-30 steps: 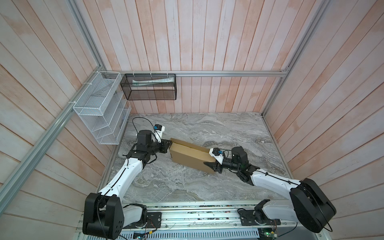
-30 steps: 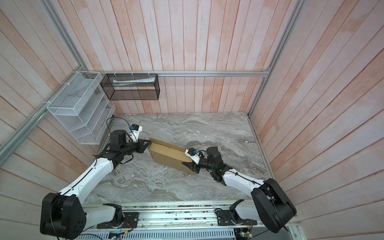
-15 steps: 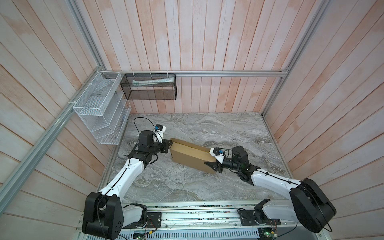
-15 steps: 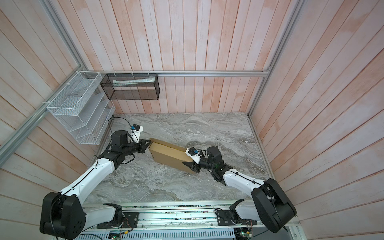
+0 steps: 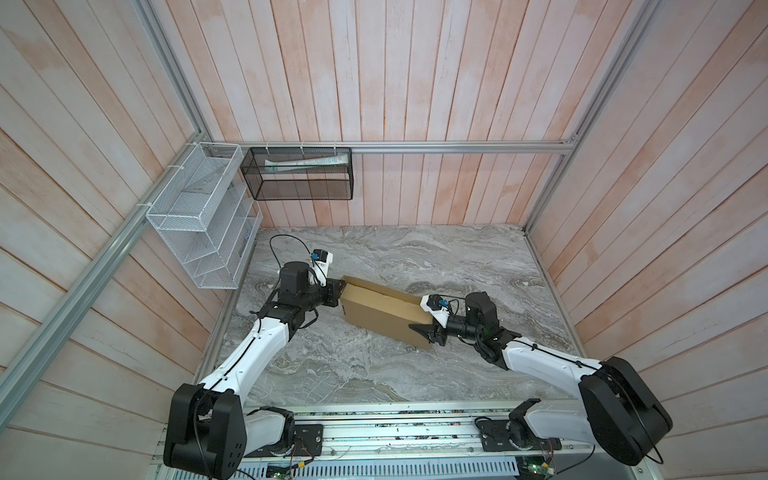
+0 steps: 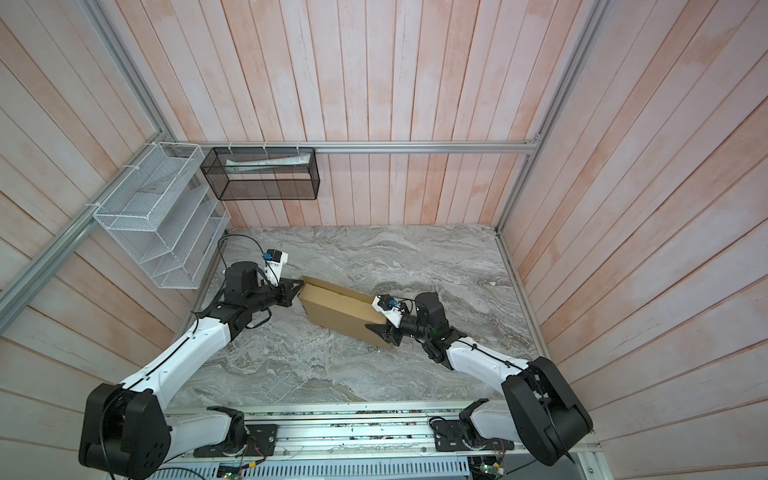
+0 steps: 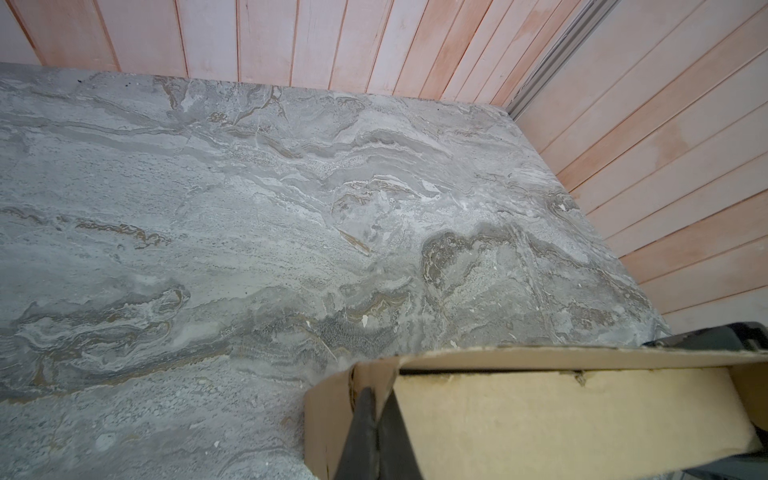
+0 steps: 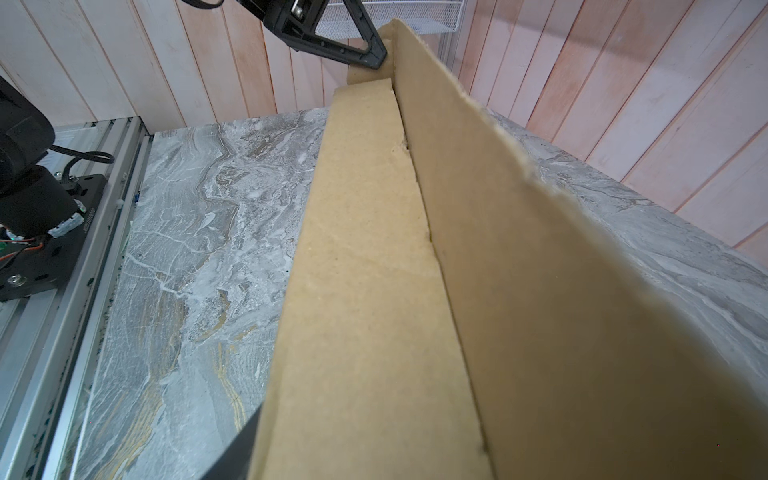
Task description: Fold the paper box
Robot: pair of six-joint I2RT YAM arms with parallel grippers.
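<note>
Easing the right gripper wider, lower right of centre, jaws astride the near end of the paper box; cannot tell whether gripping or bracketing the cardboard. Lies slantwise mid-frame on the marble table, one long panel standing upright in the right wrist view. Closes the left gripper fully at the box's upper-left end, tips touching the end flap, narrower than a second ago. Points to a hold passing from right to left, the flaps yet to be tucked. Beyond, upper left: white wire rack, black mesh basket.
</note>
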